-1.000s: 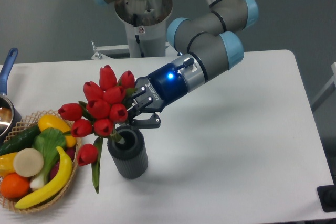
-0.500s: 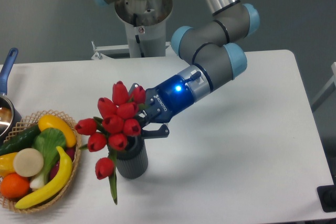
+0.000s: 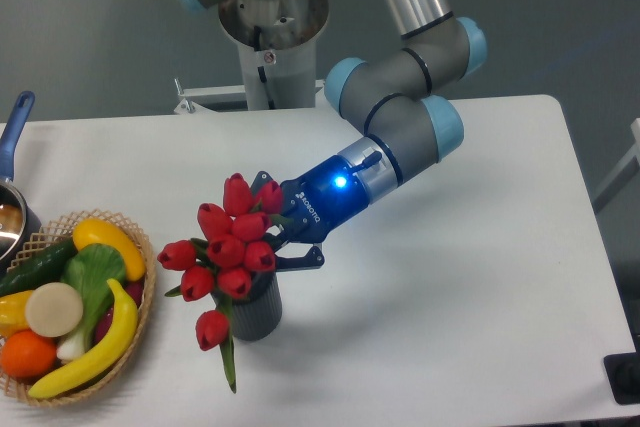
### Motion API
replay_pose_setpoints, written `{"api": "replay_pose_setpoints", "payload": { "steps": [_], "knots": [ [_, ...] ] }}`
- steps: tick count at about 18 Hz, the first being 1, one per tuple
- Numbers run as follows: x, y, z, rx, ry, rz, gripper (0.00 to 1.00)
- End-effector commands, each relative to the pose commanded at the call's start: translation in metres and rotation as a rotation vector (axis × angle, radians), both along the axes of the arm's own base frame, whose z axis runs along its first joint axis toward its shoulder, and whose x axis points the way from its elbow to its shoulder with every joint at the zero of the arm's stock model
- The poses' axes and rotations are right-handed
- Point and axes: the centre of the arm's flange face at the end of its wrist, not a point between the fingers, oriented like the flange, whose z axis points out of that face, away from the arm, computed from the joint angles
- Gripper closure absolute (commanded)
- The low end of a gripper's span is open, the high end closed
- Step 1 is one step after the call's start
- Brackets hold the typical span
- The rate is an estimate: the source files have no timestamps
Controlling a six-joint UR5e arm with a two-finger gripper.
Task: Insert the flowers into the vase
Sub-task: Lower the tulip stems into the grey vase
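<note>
- The flowers (image 3: 232,249) have moved to the right and lower than one second ago; the red buds now sit directly over the vase (image 3: 254,313), and they hide its mouth.
- One bud and a long green leaf hang down the left side of the vase, almost to the table (image 3: 450,287).
- The vase stands near the front of the table, right of the wicker basket (image 3: 135,332); it has stayed in place while the bunch moved.
- I judge that the stems are now going inside the vase, so the insertion is nearly finished, but the stem ends are not visible.
- The gripper (image 3: 290,239) is behind the buds and seems to hold the bunch between narrow fingers; the buds cover the contact, so I cannot tell it surely.
- The table is white and smooth. The basket at the left front holds plastic fruit and vegetables, such as a banana (image 3: 95,342).
- Farther left, a pot with a blue handle (image 3: 14,127) stands at the edge.
- Behind the table are the arm's base (image 3: 270,37) and a grey wall.
</note>
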Motion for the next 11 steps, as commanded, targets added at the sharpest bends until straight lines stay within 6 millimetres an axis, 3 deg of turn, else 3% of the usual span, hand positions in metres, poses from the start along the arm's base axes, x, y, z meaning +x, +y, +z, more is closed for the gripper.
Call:
{"api": "replay_pose_setpoints", "payload": {
  "steps": [7, 11],
  "knots": [
    [-0.004, 0.002, -0.021, -0.034, 0.015, 0.005, 0.73],
    [-0.003, 0.000, -0.030, -0.042, 0.034, 0.007, 0.67]
  ]
}}
